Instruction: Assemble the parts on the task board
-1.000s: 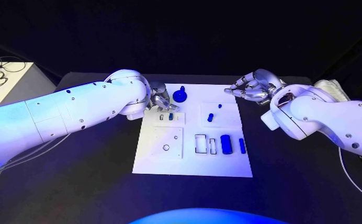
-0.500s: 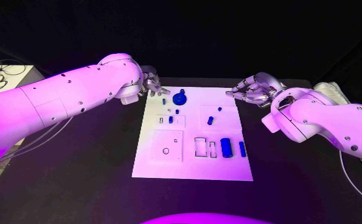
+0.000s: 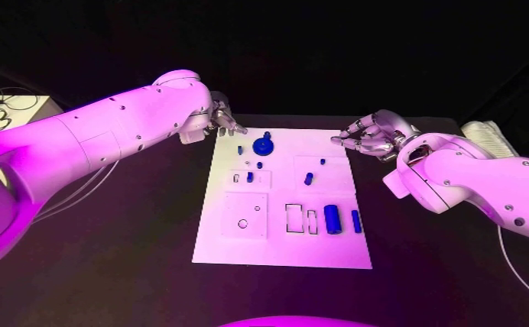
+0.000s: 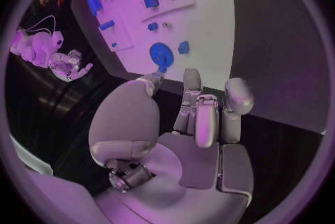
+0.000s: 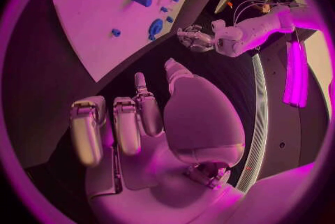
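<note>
Both hands are off the task board, the left one probably on its way to the small blue part near it: the left hand is at its eleven-o'clock corner with nothing in it and its fingers loosely apart, while the right hand waits at two o'clock, fingers curled in a little around nothing (no part lies between them). The round blue part stands on the board's far edge at twelve o'clock, just beside the left fingertips but apart from them; the blue cylinder lies towards four o'clock, well apart from either hand.
</note>
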Available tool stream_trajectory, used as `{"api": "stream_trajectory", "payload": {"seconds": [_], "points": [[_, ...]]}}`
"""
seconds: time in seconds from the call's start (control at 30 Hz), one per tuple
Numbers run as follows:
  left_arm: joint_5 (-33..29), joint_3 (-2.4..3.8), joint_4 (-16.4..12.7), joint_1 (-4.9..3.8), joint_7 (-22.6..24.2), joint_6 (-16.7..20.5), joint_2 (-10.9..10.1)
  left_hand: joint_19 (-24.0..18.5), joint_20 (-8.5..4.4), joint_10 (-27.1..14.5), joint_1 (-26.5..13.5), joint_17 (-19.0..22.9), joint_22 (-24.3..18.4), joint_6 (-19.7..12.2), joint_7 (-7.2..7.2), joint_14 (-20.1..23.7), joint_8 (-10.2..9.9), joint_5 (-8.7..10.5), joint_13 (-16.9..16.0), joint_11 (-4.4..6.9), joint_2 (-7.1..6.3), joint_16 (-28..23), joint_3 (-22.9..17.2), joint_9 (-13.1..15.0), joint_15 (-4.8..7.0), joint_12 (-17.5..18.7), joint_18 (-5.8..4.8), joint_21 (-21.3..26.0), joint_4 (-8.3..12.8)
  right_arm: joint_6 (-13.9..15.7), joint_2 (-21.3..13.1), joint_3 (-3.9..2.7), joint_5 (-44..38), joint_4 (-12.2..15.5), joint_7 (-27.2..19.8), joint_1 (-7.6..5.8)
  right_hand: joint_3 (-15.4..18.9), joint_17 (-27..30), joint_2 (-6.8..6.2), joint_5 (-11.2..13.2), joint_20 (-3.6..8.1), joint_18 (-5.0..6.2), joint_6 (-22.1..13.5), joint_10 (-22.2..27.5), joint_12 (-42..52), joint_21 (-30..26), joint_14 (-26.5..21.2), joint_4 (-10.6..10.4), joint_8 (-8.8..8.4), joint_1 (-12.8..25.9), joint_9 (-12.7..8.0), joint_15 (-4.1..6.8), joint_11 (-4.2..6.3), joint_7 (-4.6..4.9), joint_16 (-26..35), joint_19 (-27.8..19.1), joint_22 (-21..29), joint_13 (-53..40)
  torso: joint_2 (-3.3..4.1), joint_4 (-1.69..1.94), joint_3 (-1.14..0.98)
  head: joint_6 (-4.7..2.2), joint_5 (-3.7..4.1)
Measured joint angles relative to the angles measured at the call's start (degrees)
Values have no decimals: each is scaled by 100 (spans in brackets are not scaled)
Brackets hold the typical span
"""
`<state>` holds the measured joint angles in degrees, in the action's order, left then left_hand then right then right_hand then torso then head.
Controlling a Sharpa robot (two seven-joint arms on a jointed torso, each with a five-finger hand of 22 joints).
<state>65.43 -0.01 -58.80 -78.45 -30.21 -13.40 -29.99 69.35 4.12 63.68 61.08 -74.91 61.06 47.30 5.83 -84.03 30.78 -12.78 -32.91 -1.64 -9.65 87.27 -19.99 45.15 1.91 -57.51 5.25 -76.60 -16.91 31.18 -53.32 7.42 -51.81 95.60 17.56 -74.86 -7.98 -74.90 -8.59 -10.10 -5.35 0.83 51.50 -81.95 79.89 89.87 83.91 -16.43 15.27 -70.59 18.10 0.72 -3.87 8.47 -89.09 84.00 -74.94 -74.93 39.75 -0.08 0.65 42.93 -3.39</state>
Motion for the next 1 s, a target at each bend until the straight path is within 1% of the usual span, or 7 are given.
{"api": "stream_trajectory", "payload": {"seconds": [0.13, 0.27, 0.37, 0.53, 0.67, 0.8, 1.0], "points": [[-2, -59, 242, -1, -4, -206, 124, -8, 8, 0, 0, 0, -17, 0, 0, 0, -5, 16, 21, 0, 0, 0, 16, -17, 0, 0, 0, 23, 16, 8, 9, 0, 0, 3, -1, 0, 0, 0, 0, 0, 0, 0, 0, 0, 0, 0, 0, 0, 0, 0, 0, 0, 0, 0, 0, 0, 0, 0, 11, -3, 0, -1, -7], [-14, -141, 491, -2, -8, -354, 288, -8, 8, -20, 0, 0, -30, 0, 0, 0, -22, 16, 22, -20, 0, 0, 16, -32, 0, 0, 0, 23, 16, 16, 17, 0, 0, 6, -2, 0, 0, 0, 0, 0, 0, 0, 0, 0, 0, 0, 0, 0, 0, 0, 0, 0, 0, 0, 0, 0, 1, 0, 14, -7, 1, 3, -5], [-28, -176, 607, 0, -8, -424, 388, -8, 8, -20, 0, 0, -33, 0, 0, 0, -32, 16, 22, -20, 0, 0, 16, -32, 0, 0, 0, 23, 16, 21, 29, 0, -1, 10, -3, 0, 0, 0, 0, 0, 0, 0, 0, 0, 0, 0, 0, 0, 0, 0, 0, 0, 0, 0, 0, 0, 1, 0, 16, -11, 1, 6, -8], [-67, -203, 703, 5, -8, -486, 472, -28, 28, -20, -31, 0, -37, 0, 0, 0, -32, 16, 32, -20, 30, 0, 31, -57, 0, 0, 0, 23, 1, 26, 38, 0, -2, 16, -4, 0, 0, 0, 0, 0, 0, 0, 0, 0, -23, 0, 0, 0, 0, 0, 0, 0, 0, 0, 0, 0, 1, 1, 25, -20, 3, 1, -10], [-99, -216, 724, 7, -8, -506, 481, -28, 28, -20, -61, 0, -38, 0, 0, 0, -71, 16, 32, -20, 61, 0, 31, -72, 0, 0, 0, 22, 1, 29, 40, 0, -3, 19, -4, 0, 0, 0, 0, 0, 0, 0, 0, 0, -24, 0, 0, 0, 0, 0, 0, 0, 0, 0, 0, 0, 1, 1, 29, -15, 4, -3, -2], [-134, -223, 731, 8, -7, -520, 491, -28, 28, -41, -61, 0, -38, 3, 3, 0, -71, 16, 29, -41, 61, 0, 52, -79, 0, 0, 0, 23, 2, 32, 43, 0, -4, 19, -4, 0, 0, 0, 0, 0, 0, 0, 0, 0, -24, 0, 0, 0, 0, 0, 0, 0, 0, 0, 0, 0, 2, 1, 29, -7, 4, 4, -1], [-189, -258, 786, 20, -7, -576, 538, -28, 28, -41, -61, 0, -28, 22, 22, 20, -71, 15, 4, -41, 61, 0, 70, -92, -20, 0, 0, 22, 8, 33, 52, 0, -6, 21, -4, -1, 0, 0, 0, 0, 0, 0, 0, 0, -24, 0, 0, 0, 0, 0, 0, 0, 0, 0, 0, 0, 2, 2, 29, -14, 3, 5, -16]]}}
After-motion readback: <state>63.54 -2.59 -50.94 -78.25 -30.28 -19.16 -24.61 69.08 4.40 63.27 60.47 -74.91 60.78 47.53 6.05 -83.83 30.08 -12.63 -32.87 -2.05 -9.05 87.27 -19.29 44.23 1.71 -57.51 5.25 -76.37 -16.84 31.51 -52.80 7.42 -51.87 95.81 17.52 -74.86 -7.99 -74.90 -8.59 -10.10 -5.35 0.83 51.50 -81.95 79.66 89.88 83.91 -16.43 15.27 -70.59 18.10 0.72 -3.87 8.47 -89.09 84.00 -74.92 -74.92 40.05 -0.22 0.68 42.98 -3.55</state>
